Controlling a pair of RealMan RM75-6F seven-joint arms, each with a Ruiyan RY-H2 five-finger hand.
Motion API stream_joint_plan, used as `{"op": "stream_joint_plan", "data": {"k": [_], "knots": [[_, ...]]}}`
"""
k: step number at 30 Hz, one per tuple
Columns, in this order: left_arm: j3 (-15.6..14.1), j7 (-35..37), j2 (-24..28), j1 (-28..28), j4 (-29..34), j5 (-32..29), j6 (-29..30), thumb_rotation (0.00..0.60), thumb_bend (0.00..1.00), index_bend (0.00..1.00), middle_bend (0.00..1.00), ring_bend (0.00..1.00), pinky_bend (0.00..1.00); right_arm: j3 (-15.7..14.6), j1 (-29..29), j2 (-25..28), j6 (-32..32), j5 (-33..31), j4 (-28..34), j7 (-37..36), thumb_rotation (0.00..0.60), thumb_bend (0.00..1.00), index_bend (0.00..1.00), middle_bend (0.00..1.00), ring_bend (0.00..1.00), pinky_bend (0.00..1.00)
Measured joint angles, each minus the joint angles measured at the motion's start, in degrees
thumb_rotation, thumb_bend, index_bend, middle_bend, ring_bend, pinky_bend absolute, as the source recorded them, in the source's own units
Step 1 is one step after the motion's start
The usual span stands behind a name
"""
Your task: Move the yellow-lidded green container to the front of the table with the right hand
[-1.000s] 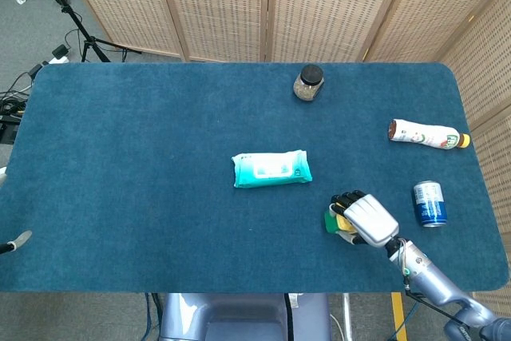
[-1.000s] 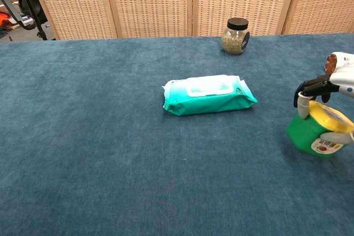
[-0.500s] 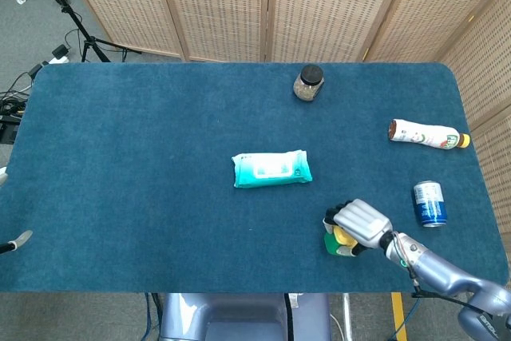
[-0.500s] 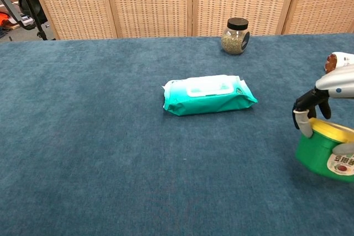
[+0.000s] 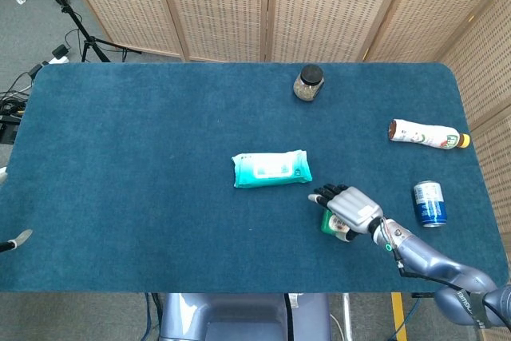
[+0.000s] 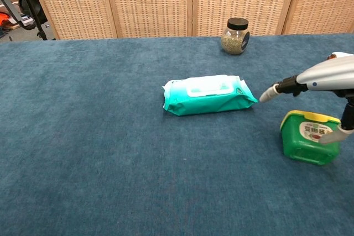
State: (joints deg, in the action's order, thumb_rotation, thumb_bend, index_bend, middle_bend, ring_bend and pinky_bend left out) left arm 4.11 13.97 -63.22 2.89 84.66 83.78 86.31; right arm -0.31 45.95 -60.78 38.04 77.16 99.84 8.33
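The green container (image 6: pixel 304 139) with its yellow lid lies on its side on the blue table (image 6: pixel 110 153), at the front right. In the head view only a green sliver of the container (image 5: pixel 328 226) shows under my right hand (image 5: pixel 350 208). My right hand (image 6: pixel 326 74) hovers over the container with its fingers (image 6: pixel 271 93) stretched out to the left, away from the lid. The thumb (image 6: pixel 334 135) lies by the container's right side; I cannot tell if it touches. A small grey tip (image 5: pixel 17 239) at the far left edge may be my left hand.
A teal wipes pack (image 5: pixel 271 169) lies mid-table, left of the hand. A dark-lidded glass jar (image 5: pixel 308 83) stands at the back. A white bottle (image 5: pixel 427 135) lies on its side at the right, and a blue can (image 5: pixel 429 203) lies just right of the hand.
The container was tilted in my right hand's grip; it now lies on its side on the table. The hand's fingers have spread off it and the hand has shifted slightly left.
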Motion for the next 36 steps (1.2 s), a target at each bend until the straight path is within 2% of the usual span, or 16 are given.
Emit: {"op": "stream_joint_plan", "data": {"k": [5,13,22,31,33,36], "knots": [[-0.06,0.09,0.04,-0.16,0.1,0.15,0.33,0.6,0.0,0.0,0.0,0.0,0.0,0.71,-2.6,-1.31,7.3,-0.04,-0.52,2.68,0.6,0.01,0.0,0.0,0.0,0.07],[-0.25,-0.17,0.0,-0.16,0.19,0.5,0.4,0.6,0.0,0.0,0.0,0.0,0.0,-0.3,-9.73,-1.29,18.96,4.59,2.9,3.37,0.6,0.0,0.0,0.0,0.0,0.05],[-0.35,-0.12,-0.01,-0.29,0.3,0.67,0.65,0.6,0.0,0.0,0.0,0.0,0.0,-2.53,-13.55,-8.32,20.42,4.52,0.47,6.36,0.6,0.0,0.0,0.0,0.0,0.05],[-0.15,0.04,-0.02,-0.22,0.12,0.32,0.5,0.6,0.0,0.0,0.0,0.0,0.0,-1.9,-14.86,-15.09,21.87,5.04,-8.4,6.74,0.6,0.0,0.0,0.0,0.0,0.05],[-0.18,0.01,-0.03,-0.17,0.08,0.31,0.37,0.6,0.0,0.0,0.0,0.0,0.0,-1.58,-15.08,-16.6,22.19,5.14,-10.62,6.62,0.6,0.0,0.0,0.0,0.0,0.08],[-0.19,-0.06,-0.06,-0.11,0.06,0.28,0.23,0.6,0.0,0.0,0.0,0.0,0.0,-1.22,-15.48,-18.46,23.13,5.75,-13.53,6.15,0.6,0.0,0.0,0.02,0.01,0.18]]}}
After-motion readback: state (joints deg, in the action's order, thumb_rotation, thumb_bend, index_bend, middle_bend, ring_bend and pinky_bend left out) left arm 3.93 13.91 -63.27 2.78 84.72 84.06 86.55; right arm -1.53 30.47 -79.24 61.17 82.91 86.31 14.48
